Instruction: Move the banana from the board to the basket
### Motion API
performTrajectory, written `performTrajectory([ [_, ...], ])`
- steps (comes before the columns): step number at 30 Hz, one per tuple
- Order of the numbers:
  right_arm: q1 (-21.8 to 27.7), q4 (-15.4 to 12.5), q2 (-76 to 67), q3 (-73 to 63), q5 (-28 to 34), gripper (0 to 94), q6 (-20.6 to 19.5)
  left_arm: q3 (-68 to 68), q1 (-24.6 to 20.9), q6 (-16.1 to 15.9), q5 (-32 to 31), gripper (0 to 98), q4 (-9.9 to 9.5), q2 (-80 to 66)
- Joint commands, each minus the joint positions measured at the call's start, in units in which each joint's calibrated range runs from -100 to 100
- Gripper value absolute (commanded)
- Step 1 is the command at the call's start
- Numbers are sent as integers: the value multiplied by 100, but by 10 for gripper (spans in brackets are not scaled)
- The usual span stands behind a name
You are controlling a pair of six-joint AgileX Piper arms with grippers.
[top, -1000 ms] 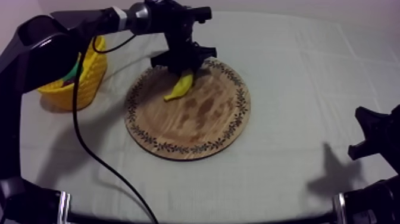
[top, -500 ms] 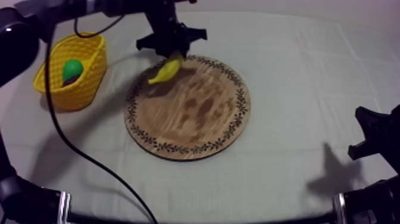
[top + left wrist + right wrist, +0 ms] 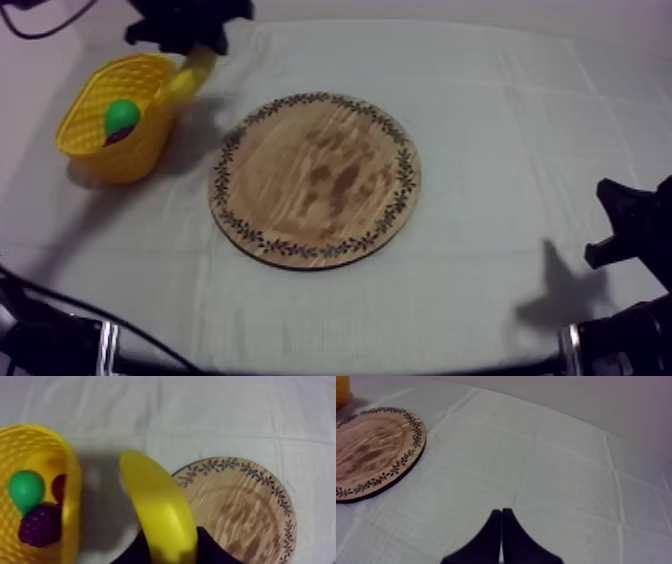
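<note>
Banana in left hand, right hand narrow, one basket, perhaps three fruits

1. A grey-white cloth lies over the table.
2. Fold creases cross the cloth in a grid (faint, but quite straight).
3. Behind the far edge of the table stands a plain pale wall.
4. The light is soft, and the shadows on the cloth have blurred edges.

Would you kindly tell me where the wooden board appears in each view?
Top view: wooden board mid-table, right of the yellow basket.
Left wrist view: board beside the basket, behind the banana in the left claw.
Right wrist view: board ahead of the shut right claw, near the basket.
Shared landmark: the yellow basket.
</note>
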Motion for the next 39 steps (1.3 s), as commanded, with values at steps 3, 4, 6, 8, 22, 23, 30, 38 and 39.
performTrajectory([
  [3, 0, 0, 0, -3, 2, 3, 0, 882, -345, -365, 14, 199, 8, -1382],
  [4, 0, 0, 0, -3, 2, 3, 0, 1002, -413, -434, 19, 198, 1, -1565],
  [6, 0, 0, 0, -3, 2, 3, 0, 1172, -541, -563, 48, 197, -17, -1894],
  [8, 0, 0, 0, -3, 2, 3, 0, 1229, -647, -662, 118, 196, -55, -2136],
  [22, 0, 0, 0, -3, 2, 3, -3, 345, -1291, -1006, 328, 192, -210, -2109],
  [23, 0, 0, 0, -3, 2, 3, -3, 302, -1333, -1012, 316, 191, -212, -2061],
  [30, 0, 0, 0, -3, 2, 3, -4, 304, -1601, -1016, -38, 186, -260, -1725],
  [38, 0, 0, 0, -3, 2, 3, -5, 831, -1709, -925, -635, 179, -357, -1229],
  [39, 0, 0, 0, -3, 2, 3, -5, 876, -1713, -911, -698, 179, -365, -1151],
])
